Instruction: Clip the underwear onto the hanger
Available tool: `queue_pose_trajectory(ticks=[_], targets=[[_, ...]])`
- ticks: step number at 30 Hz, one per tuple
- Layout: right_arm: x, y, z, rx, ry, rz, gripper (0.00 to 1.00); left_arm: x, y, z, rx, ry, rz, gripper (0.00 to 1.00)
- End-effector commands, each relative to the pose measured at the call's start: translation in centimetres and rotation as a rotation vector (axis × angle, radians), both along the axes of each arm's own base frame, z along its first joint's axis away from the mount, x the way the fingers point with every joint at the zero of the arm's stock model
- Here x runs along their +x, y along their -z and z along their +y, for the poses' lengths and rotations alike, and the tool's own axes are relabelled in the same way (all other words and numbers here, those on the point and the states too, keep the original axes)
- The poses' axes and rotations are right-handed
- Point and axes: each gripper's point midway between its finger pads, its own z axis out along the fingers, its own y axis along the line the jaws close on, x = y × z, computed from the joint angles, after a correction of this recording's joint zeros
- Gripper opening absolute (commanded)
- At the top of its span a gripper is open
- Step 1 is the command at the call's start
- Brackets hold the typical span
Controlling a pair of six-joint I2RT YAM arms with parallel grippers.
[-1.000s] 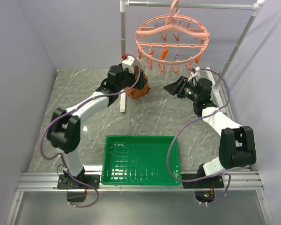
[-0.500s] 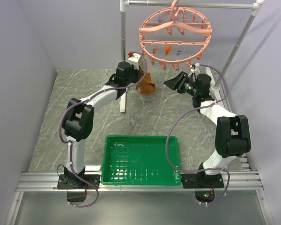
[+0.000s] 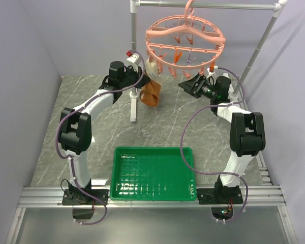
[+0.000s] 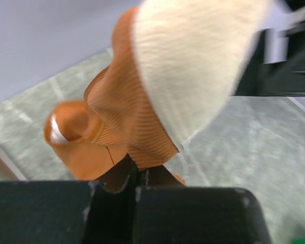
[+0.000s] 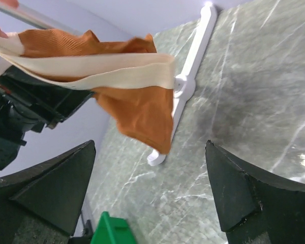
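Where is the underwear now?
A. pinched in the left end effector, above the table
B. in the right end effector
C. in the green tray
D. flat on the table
A: the left end effector is shut on the underwear, which hangs clear of the table; the right end effector stands open.

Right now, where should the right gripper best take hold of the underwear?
Probably the free end of the cream waistband, from the robot's right, where the open right gripper faces it. The band stretches out flat there; the left gripper holds the opposite side.
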Motion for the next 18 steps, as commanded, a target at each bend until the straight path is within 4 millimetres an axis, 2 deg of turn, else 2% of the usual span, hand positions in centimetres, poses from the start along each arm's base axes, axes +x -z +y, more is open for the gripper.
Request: queue_pose_trajectory(ticks=[1,5,10,16,18], targets=[[0.3,-3.4,0.9,0.062,-0.066,-0.097,0.96,-3.9,-5.5,-1.9,-0.099,0.178,-0.046,0.0],[0.4,-3.4,1.9,0.064,-0.1,-0.113,0.96,-4.8,-6.0,-2.3,-0.123,0.213,-0.018,0.0],[1.5,-1.8,3.0,0.053,-0.106,-0.114,0.96,-5.9,-7.0,-2.3,-0.132,0.247,-0.019,0.0],[2.4,-1.9,4.4,0.089,-0.131,-0.124,0.96,-7.2,-7.8,-2.5,-0.152,0.291,-0.02,0.0],[2.1,-2.1,5.7,0.097,-0.16,-0.125,0.96,-7.5,-7.6,-2.6,-0.149,0.295,-0.017,0.0]])
